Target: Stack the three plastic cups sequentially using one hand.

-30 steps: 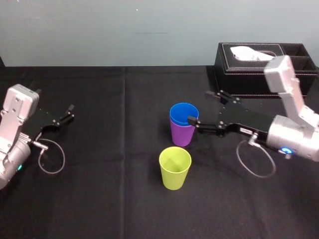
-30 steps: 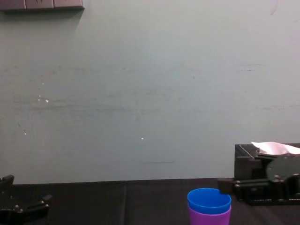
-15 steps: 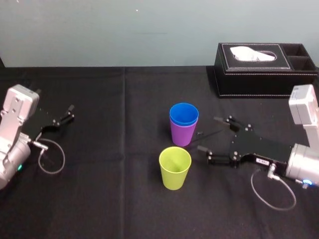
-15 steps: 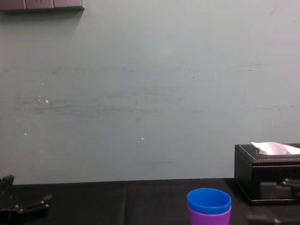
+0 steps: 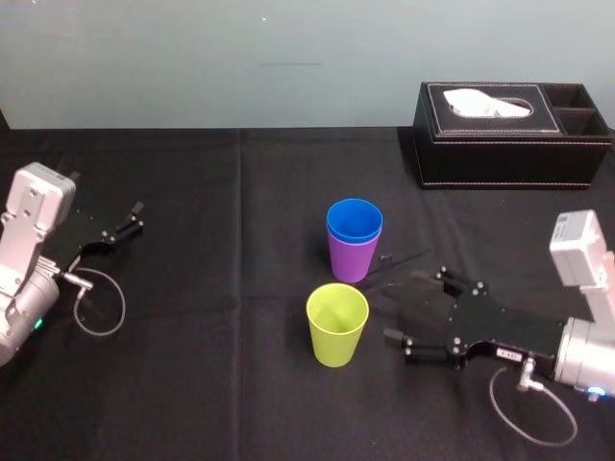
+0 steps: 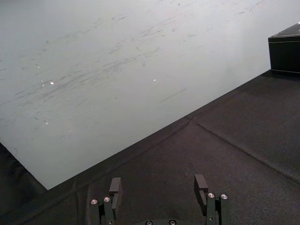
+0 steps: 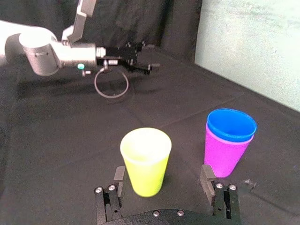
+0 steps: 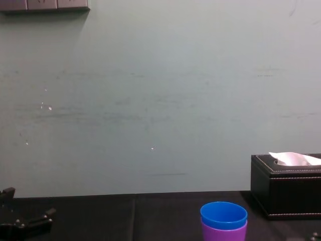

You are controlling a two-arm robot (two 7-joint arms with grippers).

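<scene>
My right claw (image 5: 418,307) lies low over the black table (image 5: 240,384) at the near right, jaws spread wide with nothing in them, pointing left. The yellow-green cup (image 5: 337,325) stands upright just to its left, mouth up, near my fingertips but not yet between them. Just beyond it stands the purple cup (image 5: 352,259) with the blue cup (image 5: 355,223) nested inside, only the blue rim and a band below it showing above the purple.

So I judge two of the three stacked and the last cup's pickup in hand. Next I must slide left until my fingers straddle the yellow-green wall, close gently since the thin plastic may flex or tip, lift it clear, carry it a little farther and drop it straight down into the blue mouth.

My left claw (image 5: 135,217) sits parked at the far left, jaws apart and empty. The tissue box (image 5: 509,134) is at the far right, well apart from the cups.
</scene>
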